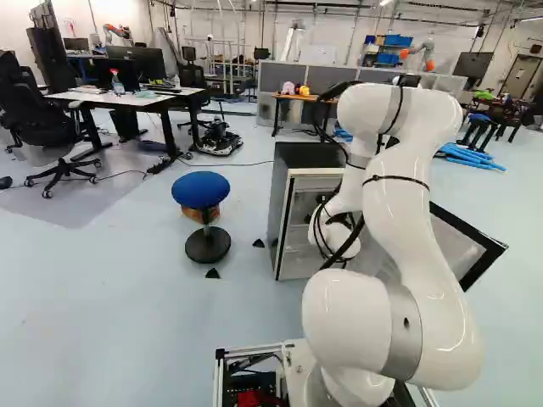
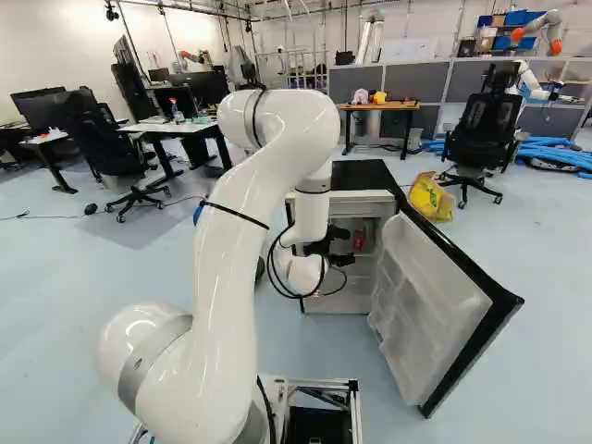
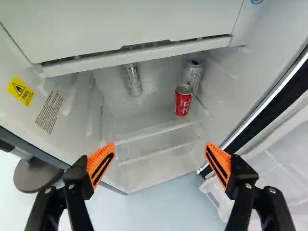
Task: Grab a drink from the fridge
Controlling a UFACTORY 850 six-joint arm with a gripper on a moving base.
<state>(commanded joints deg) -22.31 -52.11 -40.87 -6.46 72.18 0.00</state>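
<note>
Gripper [image 2: 344, 252]: fingers spread wide. Red can [image 3: 183, 102], pale lettering, stands on the fridge shelf [image 3: 144, 124] ahead of the gripper; silver can [image 3: 194, 72] just behind it, second silver can [image 3: 134, 82] apart. Yellow warning label [image 3: 20, 91] and small dark print [image 3: 49, 111] on inner wall. Fridge [image 2: 361, 176], door [image 2: 435, 301] open, on pale floor [image 1: 110, 305]; blue stool [image 1: 201, 189] near.

We are seeing free room before the red can [image 3: 183, 102]; a silver can [image 3: 193, 73] is standing just behind. The open fridge door [image 2: 435, 291] is flanking the entry, the white compartment [image 3: 130, 24] overhanging.
</note>
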